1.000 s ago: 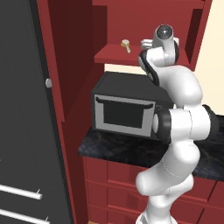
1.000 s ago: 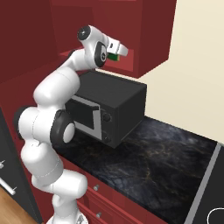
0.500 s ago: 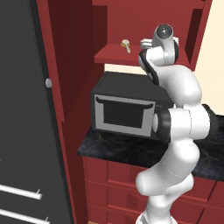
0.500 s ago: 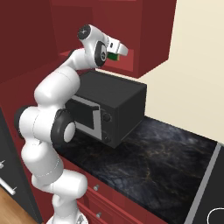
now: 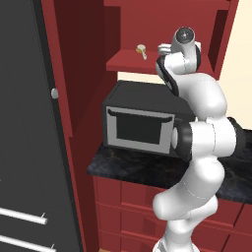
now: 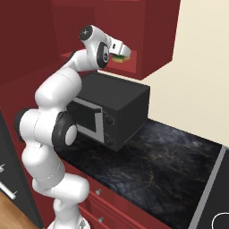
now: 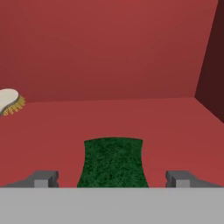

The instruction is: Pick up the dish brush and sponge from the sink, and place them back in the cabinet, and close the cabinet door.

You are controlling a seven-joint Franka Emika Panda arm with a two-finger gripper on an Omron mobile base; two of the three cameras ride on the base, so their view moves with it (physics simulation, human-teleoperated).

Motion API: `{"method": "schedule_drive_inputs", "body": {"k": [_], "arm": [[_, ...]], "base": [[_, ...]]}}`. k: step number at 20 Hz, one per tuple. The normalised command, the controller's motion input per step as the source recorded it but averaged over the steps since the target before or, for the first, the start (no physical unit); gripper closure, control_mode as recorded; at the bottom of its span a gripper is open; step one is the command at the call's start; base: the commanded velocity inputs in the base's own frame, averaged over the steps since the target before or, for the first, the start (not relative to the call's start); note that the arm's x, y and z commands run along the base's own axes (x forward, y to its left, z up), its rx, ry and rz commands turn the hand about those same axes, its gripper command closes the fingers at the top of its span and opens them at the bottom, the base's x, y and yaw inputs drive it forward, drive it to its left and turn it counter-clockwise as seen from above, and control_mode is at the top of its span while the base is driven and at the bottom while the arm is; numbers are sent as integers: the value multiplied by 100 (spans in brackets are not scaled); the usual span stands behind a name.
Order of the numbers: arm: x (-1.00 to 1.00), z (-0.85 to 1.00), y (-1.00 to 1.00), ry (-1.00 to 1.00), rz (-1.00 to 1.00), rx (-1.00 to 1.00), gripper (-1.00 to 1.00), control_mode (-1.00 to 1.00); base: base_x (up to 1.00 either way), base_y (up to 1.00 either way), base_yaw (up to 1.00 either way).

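My gripper [image 7: 112,180] reaches into the dark red cabinet [image 6: 156,40] and is open, its fingertips [image 7: 43,179] wide apart. The dark green sponge [image 7: 113,161] lies flat on the red shelf [image 7: 166,122] between the fingers, touching neither. From the right base view the sponge [image 6: 121,58] sits under the gripper [image 6: 122,50] at the shelf's front. The dish brush [image 7: 8,101] lies on the same shelf to the left, its cream head and tan handle [image 5: 141,49] near the hand [image 5: 165,48]. The cabinet door [image 5: 64,74] stands open at the left. The sink is out of view.
A black microwave [image 5: 140,125] stands on the dark stone counter [image 6: 170,165] right under the shelf. Red drawers [image 5: 123,202] run below the counter. A dark grey refrigerator door [image 5: 24,147] fills the left. The cabinet's right wall [image 7: 212,65] is close by.
The jaws have opened wide and let go of the sponge, which now rests on the shelf. The arm has stayed in place.
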Motion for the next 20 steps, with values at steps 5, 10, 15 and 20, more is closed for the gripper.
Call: {"method": "schedule_drive_inputs", "body": {"k": [5, 10, 15, 20], "arm": [[0, 0, 0, 0, 0, 0, -100, -100], [-24, 0, 0, 0, 0, 0, -100, -100], [-38, 0, 3, -2, 0, 0, -100, -100], [-31, 0, 14, -7, 0, -1, -100, -100]], "base": [[0, 0, 0], [0, 0, 0], [0, 0, 0], [0, 0, 0]]}}
